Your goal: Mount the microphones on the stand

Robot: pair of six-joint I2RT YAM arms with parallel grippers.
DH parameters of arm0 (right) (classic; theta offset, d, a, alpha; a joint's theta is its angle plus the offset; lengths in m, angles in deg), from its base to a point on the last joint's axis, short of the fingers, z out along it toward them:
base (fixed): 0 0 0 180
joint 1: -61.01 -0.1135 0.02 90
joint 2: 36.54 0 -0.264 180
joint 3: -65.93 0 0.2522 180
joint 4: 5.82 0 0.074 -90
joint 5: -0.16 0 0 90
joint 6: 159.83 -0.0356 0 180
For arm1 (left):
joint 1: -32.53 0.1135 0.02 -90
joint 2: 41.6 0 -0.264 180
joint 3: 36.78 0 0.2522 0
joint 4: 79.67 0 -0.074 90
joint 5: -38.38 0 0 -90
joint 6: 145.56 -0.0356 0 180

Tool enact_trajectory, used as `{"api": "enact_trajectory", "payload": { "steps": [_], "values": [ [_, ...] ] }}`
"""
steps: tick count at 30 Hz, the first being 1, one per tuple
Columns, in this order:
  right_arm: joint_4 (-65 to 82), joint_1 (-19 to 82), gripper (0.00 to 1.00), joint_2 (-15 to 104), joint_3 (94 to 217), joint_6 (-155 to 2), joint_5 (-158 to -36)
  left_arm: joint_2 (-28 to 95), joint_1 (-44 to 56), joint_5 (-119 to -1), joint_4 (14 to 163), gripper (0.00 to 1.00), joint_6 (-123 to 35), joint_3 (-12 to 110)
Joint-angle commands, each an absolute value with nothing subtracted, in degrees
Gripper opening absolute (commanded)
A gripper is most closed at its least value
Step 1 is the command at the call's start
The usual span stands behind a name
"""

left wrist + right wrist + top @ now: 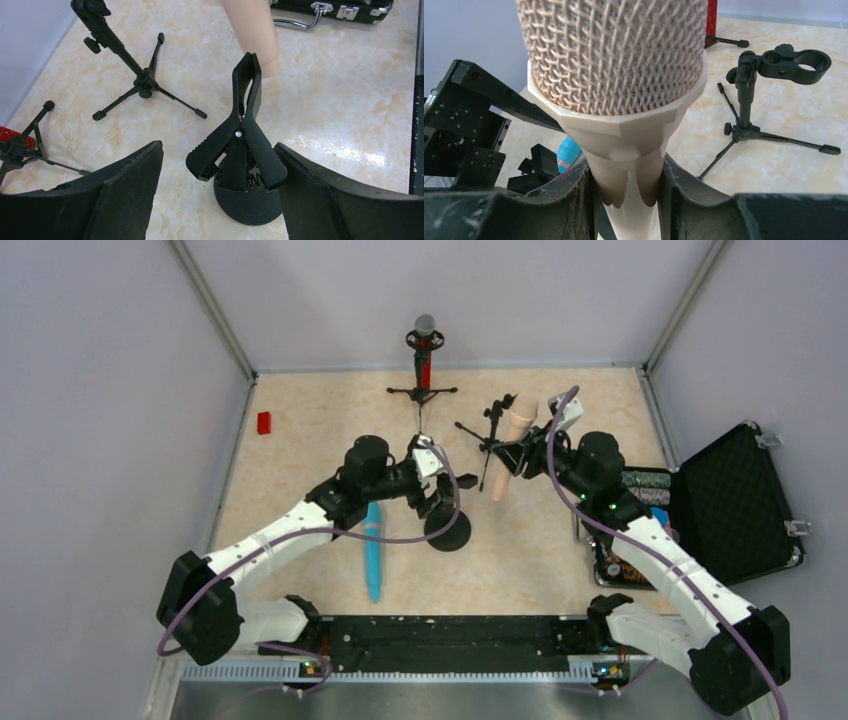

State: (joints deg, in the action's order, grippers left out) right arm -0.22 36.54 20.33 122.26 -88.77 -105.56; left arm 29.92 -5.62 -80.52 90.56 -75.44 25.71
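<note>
My right end effector (626,185) clenched on the peach-beige microphone (614,65), my left end effector (217,150) released, straddling the black clamp stand (245,100)

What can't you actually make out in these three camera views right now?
Right wrist view: the peach microphone has its handle swallowed by the fingers of the right pincer and the bottom edge.
Top view: the blue microphone has its far end hidden under the left arm.
Left wrist view: the red microphone is only a sliver, cut by the left edge.
Top view: the case has its contents partly covered by the right arm.
</note>
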Motion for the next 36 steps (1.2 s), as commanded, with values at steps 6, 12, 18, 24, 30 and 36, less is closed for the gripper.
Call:
{"api": "enact_trajectory", "payload": {
  "steps": [6,12,18,24,30,36],
  "values": [
    [-5.5,37.1,0.00,18.9,123.9,-88.1,-109.2,26.4,-4.8,-81.3,94.7,0.96,-79.0,24.8],
    [-10.2,37.1,0.00,17.5,121.9,-87.6,-112.4,26.7,-3.4,-86.0,97.1,0.93,-77.7,24.4],
    [-14.0,37.1,0.00,16.4,120.8,-86.3,-114.8,26.7,-3.4,-89.5,97.4,0.89,-78.2,24.3],
    [-13.8,37.1,0.00,16.3,120.6,-86.1,-115.7,26.9,-3.4,-90.8,97.5,0.92,-78.8,24.2],
    [-13.1,37.1,0.00,15.8,120.8,-87.0,-117.0,27.4,-3.4,-89.0,97.6,0.95,-77.6,24.9],
    [-11.4,37.1,0.00,14.3,120.8,-87.1,-117.6,27.2,-3.4,-87.9,100.3,0.95,-74.1,24.3]
  ]
}}
